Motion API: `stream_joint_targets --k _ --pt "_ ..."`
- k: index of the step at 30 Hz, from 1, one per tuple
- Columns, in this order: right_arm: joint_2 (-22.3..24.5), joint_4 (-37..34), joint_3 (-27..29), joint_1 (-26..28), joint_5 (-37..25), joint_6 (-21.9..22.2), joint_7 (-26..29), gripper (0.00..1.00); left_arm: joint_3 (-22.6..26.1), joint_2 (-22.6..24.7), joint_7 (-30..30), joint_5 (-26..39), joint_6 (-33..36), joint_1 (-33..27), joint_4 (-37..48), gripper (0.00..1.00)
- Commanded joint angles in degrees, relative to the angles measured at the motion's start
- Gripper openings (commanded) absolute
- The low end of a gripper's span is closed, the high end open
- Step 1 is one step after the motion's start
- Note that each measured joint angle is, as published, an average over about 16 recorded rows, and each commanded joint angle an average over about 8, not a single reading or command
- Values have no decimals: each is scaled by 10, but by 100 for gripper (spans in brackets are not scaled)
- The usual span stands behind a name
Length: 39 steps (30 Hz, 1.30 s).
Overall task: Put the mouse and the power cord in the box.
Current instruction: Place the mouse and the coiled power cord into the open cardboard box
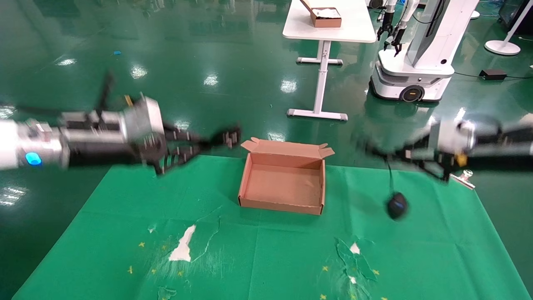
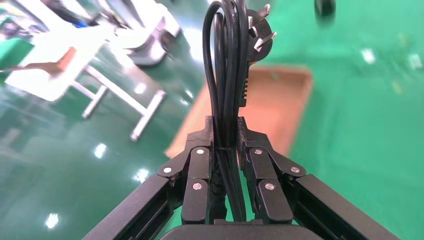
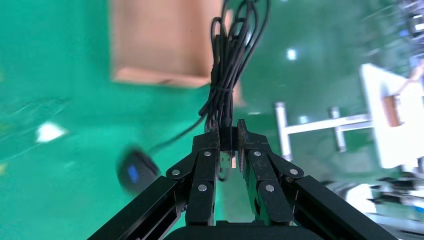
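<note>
The brown cardboard box [image 1: 283, 183] lies open on the green cloth, with nothing in it. My left gripper [image 1: 204, 146] hovers left of the box, above the cloth's far edge, shut on the coiled power cord [image 2: 226, 75]. The cord's pronged plug [image 1: 231, 137] sticks out toward the box [image 2: 282, 95]. My right gripper [image 1: 385, 155] is in the air right of the box, shut on the mouse's bundled thin cable [image 3: 230, 65] at its plug. The black mouse [image 1: 397, 205] dangles below it just above the cloth, and also shows in the right wrist view [image 3: 136, 171].
The green cloth [image 1: 266, 258] has torn white patches near the front. A metal clip [image 1: 466, 178] sits at its right edge. Beyond stand a white table [image 1: 329, 29] carrying another cardboard box [image 1: 327, 17], and another robot [image 1: 416, 62].
</note>
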Motion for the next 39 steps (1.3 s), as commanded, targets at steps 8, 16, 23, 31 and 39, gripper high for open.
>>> stream_joint_targets --k 8,16,23,31,39 --pt "-52 65 6 31 3 58 51 0 -20 42 -85 -26 -74 -47 2 0" --pt "-146 9 20 -11 27 136 -3 0 -31 112 -100 -41 -169 -55 -6 0" --pt "-216 -66 30 -39 38 247 -44 0 -41 140 -92 -56 -199 -47 -5 0" --pt "-251 -98 37 -87 49 324 -68 0 -42 150 -85 -63 -189 -29 -11 0" --pt "-257 -75 27 -132 49 304 -89 12 -34 150 -86 -61 -187 -17 -18 0"
